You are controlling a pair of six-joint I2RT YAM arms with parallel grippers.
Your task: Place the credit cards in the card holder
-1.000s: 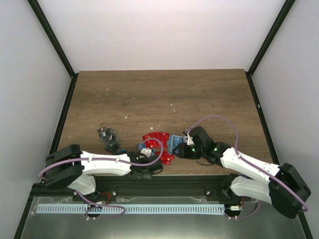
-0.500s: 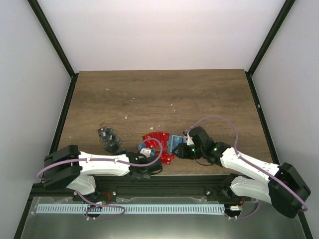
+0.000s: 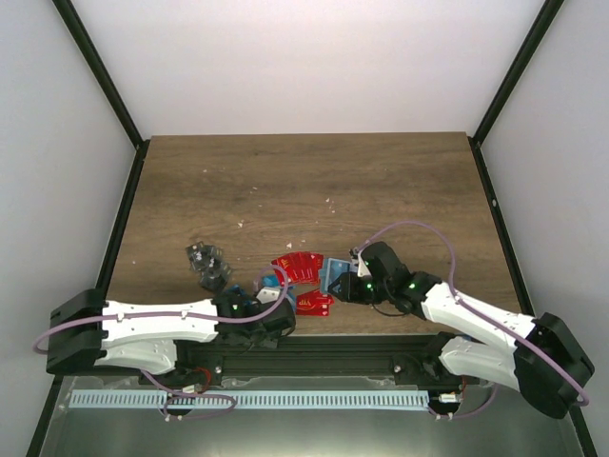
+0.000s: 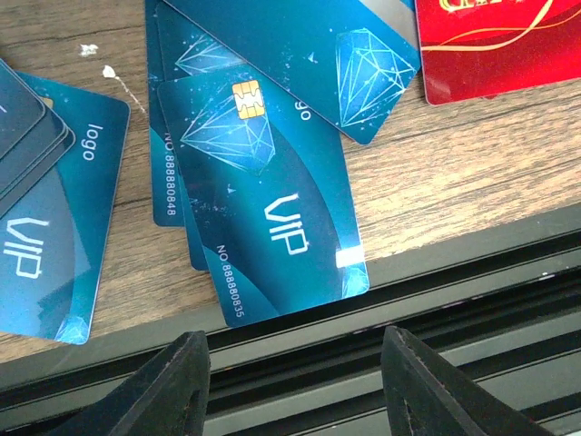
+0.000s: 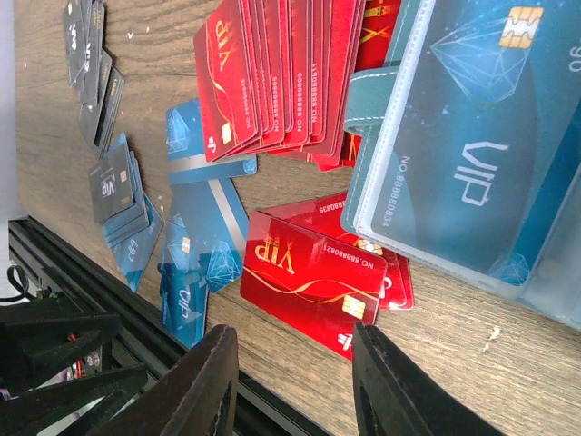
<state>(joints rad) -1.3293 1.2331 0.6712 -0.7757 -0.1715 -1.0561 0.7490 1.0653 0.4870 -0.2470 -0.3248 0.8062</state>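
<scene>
The credit cards lie near the table's front edge. A fan of red cards [image 3: 299, 266] [image 5: 281, 82] lies left of the teal card holder [image 3: 335, 272] [image 5: 472, 145]. The holder lies open, with a blue card in its clear sleeve. Loose red cards [image 3: 314, 303] [image 5: 313, 277] lie in front of it. Blue cards [image 3: 269, 284] [image 4: 263, 182] [image 5: 195, 254] lie left of them at the table edge. Dark cards [image 3: 207, 267] [image 5: 100, 91] lie further left. My left gripper [image 3: 278, 316] [image 4: 295, 381] is open and empty over the front rail, just short of the blue cards. My right gripper [image 3: 341, 288] [image 5: 295, 391] is open and empty above the loose red cards.
The black front rail [image 4: 408, 300] runs along the table's near edge under the left gripper. The left arm's dark parts [image 5: 54, 363] show at the bottom left of the right wrist view. Small white specks [image 3: 329, 202] dot the wooden table [image 3: 304, 181].
My left arm has lifted its gripper a little. The right arm has not moved.
</scene>
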